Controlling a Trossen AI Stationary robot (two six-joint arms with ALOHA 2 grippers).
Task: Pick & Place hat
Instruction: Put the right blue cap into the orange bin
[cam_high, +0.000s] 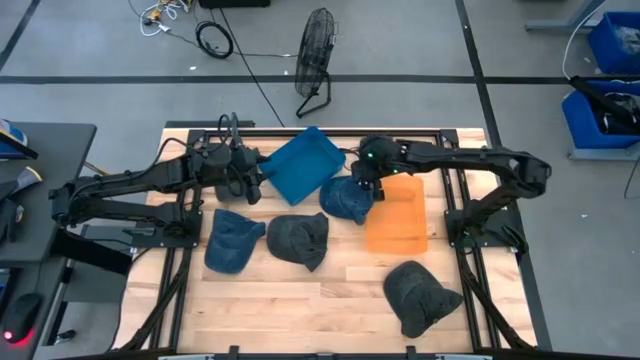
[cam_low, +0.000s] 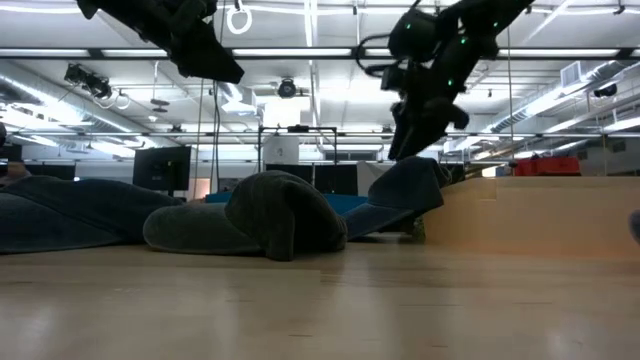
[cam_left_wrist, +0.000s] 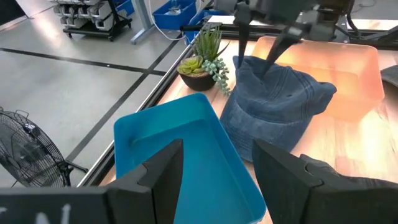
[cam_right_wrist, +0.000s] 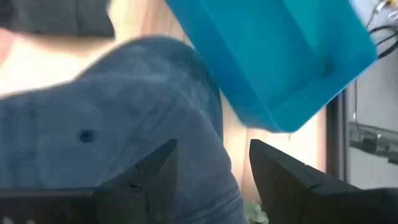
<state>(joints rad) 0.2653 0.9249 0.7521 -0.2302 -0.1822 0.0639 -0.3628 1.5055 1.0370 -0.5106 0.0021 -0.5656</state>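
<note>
From the high view, no hat is placed yet: both the blue bin (cam_high: 302, 166) and the orange bin (cam_high: 397, 214) look empty, and five hats lie on the table (cam_high: 300, 300), so most of the task remains. The right gripper (cam_high: 362, 187) is over the blue cap (cam_high: 347, 198), which lies between the two bins; the left gripper (cam_high: 250, 188) waits beside the blue bin. A second blue hat (cam_high: 228, 240), a grey hat (cam_high: 299, 239) and a dark hat (cam_high: 418, 296) lie nearer the front. In the low view the cap's edge (cam_low: 405, 190) seems lifted under the right gripper, and the grey hat hides part of it. In the left wrist view the left fingers (cam_left_wrist: 158, 180) stand wide and hold nothing; a small plant (cam_left_wrist: 205, 59) stands near the cap. In the right wrist view the fingers (cam_right_wrist: 149, 171) are spread around the cap, not closed on it
</note>
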